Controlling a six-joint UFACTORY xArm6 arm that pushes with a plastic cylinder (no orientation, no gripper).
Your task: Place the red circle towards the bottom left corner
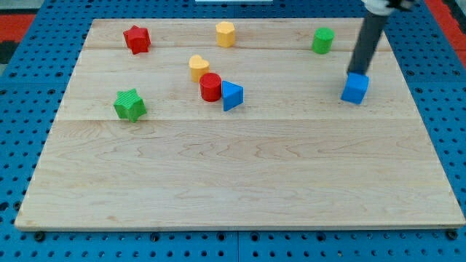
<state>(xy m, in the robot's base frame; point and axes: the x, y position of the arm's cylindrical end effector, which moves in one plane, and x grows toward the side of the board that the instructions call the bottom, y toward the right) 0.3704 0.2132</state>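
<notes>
The pale wooden surface (240, 182) carries eight blocks. My tip (352, 73) touches the top edge of the blue cube (354, 89). The green cylinder (323, 40) lies near the tip, toward the view's upper left. Well to its left, mid-board, the red circle (210, 86) touches the blue triangle (231, 95) and the yellow heart (199, 67). The yellow hexagon (225, 33) lies near the board's top edge; the red star (136, 39) and green star (129, 105) lie farther left.

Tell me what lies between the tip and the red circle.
In the camera view, only the blue triangle lies between my tip and the red circle, touching the circle.
</notes>
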